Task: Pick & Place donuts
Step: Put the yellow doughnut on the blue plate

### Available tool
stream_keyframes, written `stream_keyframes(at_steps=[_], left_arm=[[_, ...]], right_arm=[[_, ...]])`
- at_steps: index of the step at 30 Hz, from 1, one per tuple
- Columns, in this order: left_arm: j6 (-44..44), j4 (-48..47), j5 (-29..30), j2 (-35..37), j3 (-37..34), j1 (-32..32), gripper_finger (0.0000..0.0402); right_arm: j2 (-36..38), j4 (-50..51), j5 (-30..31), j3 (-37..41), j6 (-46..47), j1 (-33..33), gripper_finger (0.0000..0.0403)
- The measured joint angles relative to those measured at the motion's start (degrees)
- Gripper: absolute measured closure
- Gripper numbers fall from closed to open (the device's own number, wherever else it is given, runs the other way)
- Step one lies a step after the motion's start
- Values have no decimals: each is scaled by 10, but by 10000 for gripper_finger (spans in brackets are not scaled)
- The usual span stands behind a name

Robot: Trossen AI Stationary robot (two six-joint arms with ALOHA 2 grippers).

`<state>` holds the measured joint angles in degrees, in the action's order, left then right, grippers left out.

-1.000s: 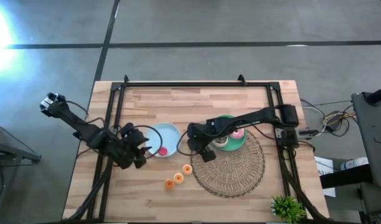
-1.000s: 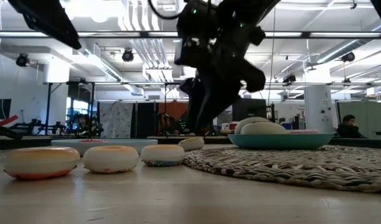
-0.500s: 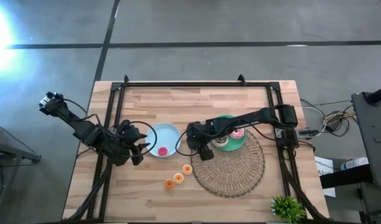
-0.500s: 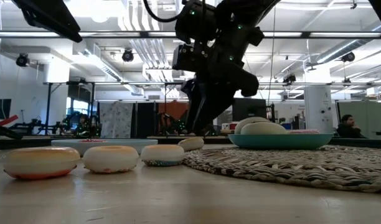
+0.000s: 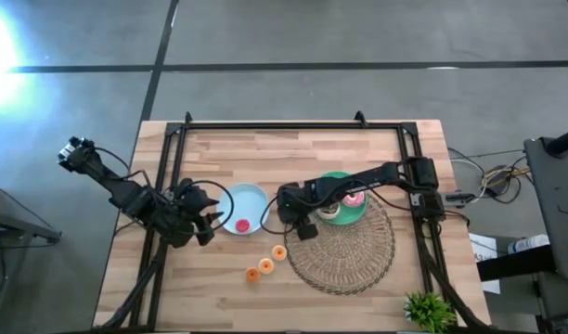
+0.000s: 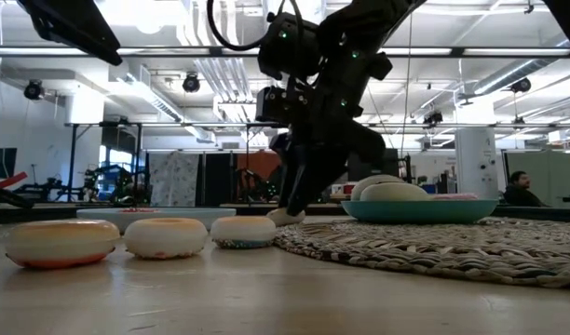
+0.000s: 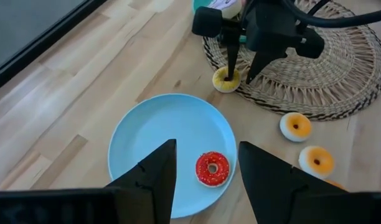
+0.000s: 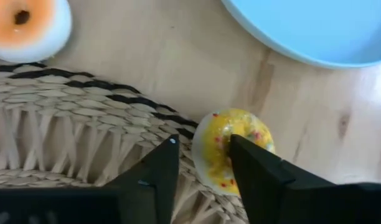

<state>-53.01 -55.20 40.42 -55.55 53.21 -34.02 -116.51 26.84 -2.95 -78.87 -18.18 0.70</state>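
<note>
Right gripper [image 7: 240, 73] is down at the edge of the woven placemat [image 7: 340, 56], its fingers parted around a yellow donut [image 7: 226, 79]; one finger [image 8: 256, 177] reaches into the donut's hole while the other [image 8: 154, 177] stands outside its rim, over the mat's border; the donut [image 8: 231, 149] is tilted, half on the weave and half on the wooden table [image 5: 293, 153], close beside the light-blue plate [image 7: 147, 134]; whether the fingers already press on it, I cannot tell; in the high view the same gripper [image 5: 300, 225] sits between that plate [image 5: 250, 198] and the teal plate [image 5: 330, 216], which carries pale donuts and a pink one [image 5: 355, 199]; a red donut [image 7: 212, 168] lies on the light-blue plate near its rim; two orange donuts [image 7: 296, 125] [image 7: 315, 159] rest on bare wood just off the mat, and the high view shows a third [image 5: 252, 274] in the same row; left gripper [image 5: 202, 224] hovers at the table's left side beside the light-blue plate, fingers [image 7: 154, 180] spread apart with nothing between them.
</note>
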Motion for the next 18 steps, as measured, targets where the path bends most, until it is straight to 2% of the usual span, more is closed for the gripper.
stream_keyframes(at_steps=[7,11,18], left_arm=[[-1,-3,10,0,0,0,255],[-2,-3,11,0,0,0,255],[-15,-5,11,6,6,-8,255]], right_arm=[[0,0,12,6,0,-11,348],[1,3,21,5,-2,-13,380],[31,-7,12,-65,-27,-12,390]])
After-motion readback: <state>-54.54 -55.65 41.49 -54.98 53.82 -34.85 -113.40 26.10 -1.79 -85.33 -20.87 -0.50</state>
